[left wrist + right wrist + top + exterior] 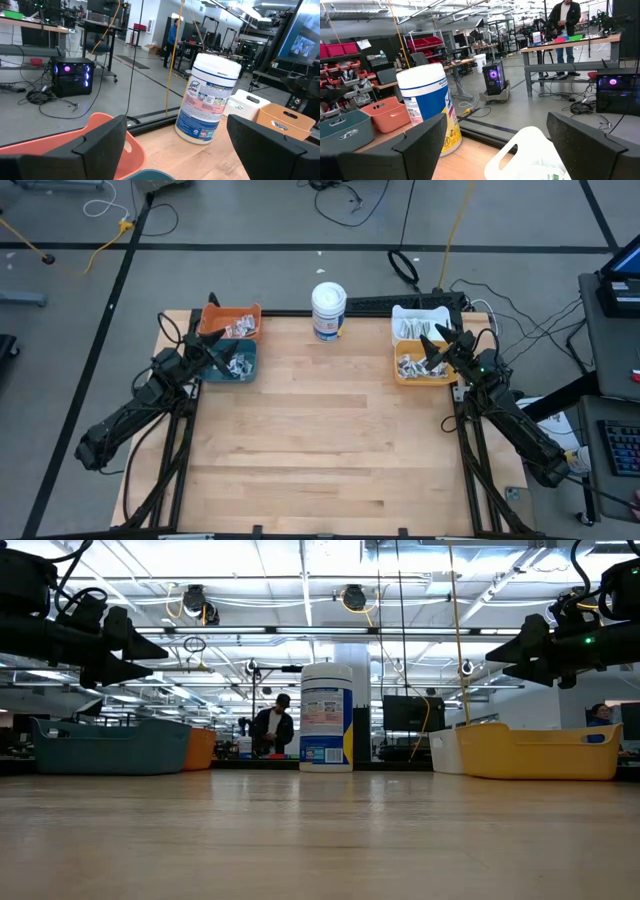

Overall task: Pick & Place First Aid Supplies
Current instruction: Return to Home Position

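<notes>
Above the teal bin (251, 373) and its packets (239, 364), my left gripper (220, 358) hangs open, empty; my right gripper (432, 352), likewise open, hangs over the yellow bin (401, 378).

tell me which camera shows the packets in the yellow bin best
The high view: looking straight down, it shows the packets heaped inside the yellow bin. The low view and the left wrist view catch only the bin's outer wall, contents hidden. The right wrist view misses that bin altogether.
</notes>
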Controlling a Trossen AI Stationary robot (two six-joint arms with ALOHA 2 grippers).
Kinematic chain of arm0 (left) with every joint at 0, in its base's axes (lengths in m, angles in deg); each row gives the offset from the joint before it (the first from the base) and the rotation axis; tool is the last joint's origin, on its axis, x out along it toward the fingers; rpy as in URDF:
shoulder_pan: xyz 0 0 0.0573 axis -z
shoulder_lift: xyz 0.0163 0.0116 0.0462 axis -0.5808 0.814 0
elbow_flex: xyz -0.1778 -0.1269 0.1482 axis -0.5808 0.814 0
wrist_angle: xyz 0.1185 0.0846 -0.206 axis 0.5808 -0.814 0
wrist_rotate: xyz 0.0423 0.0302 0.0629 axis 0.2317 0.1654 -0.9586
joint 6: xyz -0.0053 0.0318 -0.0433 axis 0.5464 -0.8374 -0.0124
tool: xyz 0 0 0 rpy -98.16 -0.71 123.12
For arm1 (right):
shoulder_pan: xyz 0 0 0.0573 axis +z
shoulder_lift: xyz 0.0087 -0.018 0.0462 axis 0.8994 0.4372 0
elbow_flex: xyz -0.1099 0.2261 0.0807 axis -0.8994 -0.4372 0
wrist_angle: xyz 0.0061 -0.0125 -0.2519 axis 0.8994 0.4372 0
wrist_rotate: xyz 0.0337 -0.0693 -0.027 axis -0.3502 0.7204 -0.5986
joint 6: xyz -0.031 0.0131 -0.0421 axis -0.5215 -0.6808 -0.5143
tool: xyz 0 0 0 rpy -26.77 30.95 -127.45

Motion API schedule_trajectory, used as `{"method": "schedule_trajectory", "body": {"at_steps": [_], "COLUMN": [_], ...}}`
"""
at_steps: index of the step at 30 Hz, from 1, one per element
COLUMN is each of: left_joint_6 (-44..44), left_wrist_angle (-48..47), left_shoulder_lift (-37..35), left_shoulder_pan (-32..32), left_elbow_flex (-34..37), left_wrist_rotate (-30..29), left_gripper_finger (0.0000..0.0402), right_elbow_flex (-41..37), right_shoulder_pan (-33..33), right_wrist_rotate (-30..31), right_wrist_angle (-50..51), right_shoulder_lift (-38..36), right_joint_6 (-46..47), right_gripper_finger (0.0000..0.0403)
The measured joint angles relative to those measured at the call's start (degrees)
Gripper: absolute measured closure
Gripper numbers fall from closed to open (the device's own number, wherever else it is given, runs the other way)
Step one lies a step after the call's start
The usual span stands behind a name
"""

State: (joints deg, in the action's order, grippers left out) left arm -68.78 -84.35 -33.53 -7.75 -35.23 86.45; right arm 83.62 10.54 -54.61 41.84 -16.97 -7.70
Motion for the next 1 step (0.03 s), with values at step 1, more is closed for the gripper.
{"method": "schedule_trajectory", "body": {"at_steps": [1], "left_joint_6": [0.0], "left_wrist_angle": [0.0], "left_shoulder_lift": [0.01], "left_shoulder_pan": [0.02], "left_elbow_flex": [0.0], "left_wrist_rotate": [0.0], "left_gripper_finger": [0.0055], "right_elbow_flex": [0.0], "right_shoulder_pan": [0.0], "right_wrist_rotate": [0.0], "right_wrist_angle": [0.0], "right_shoulder_lift": [0.01], "right_joint_6": [0.0], "right_gripper_finger": [0.0066]}}
